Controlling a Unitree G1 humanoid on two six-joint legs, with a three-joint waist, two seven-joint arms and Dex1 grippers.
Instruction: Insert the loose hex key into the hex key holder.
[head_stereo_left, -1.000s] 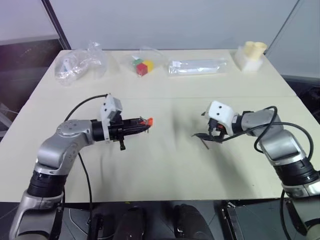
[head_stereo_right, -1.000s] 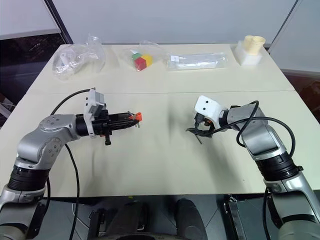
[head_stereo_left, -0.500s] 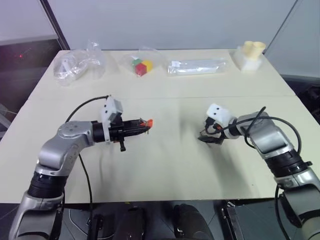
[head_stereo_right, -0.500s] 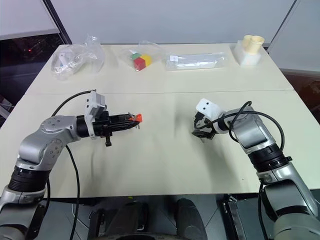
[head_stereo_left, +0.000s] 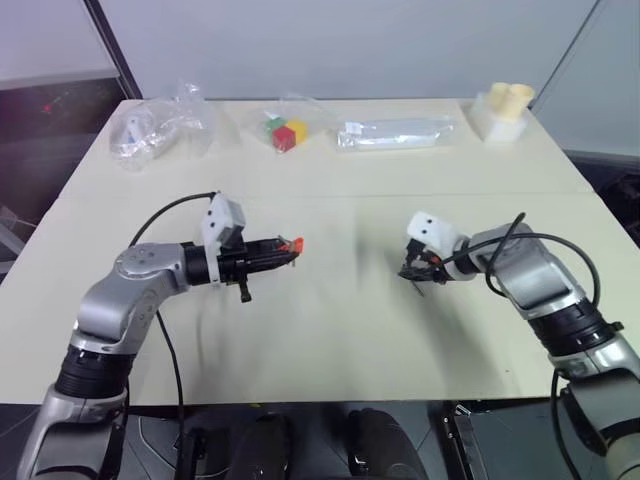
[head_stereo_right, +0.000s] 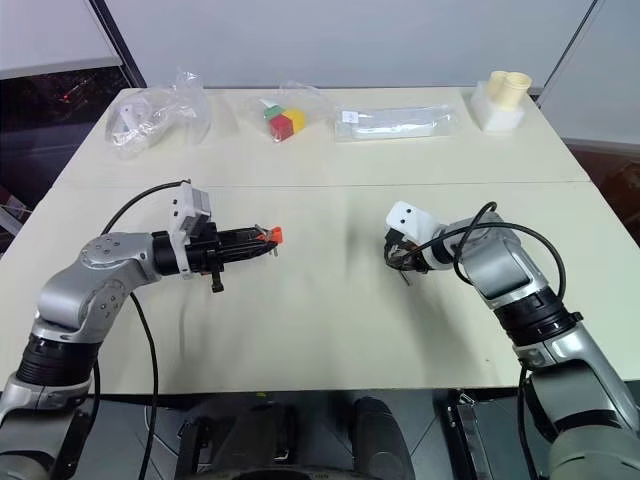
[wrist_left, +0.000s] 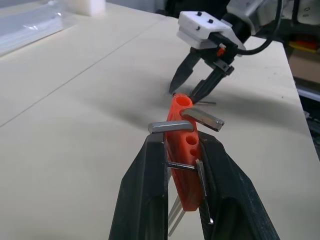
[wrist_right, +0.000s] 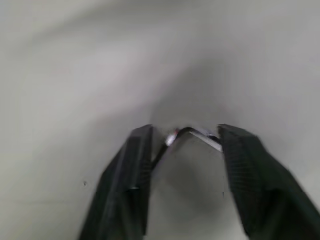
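Pickup is the step in hand: right gripper, fingers apart, straddles the loose hex key lying on the desk toward its right edge. Left gripper is clamped on the red holder, already carrying several keys, above mid-desk. Next: pinch the thin rod cleanly.

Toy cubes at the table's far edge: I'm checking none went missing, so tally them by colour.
Red plastic toy cube: 1
Green plastic toy cube: 1
Yellow plastic toy cube: 1
Total: 3
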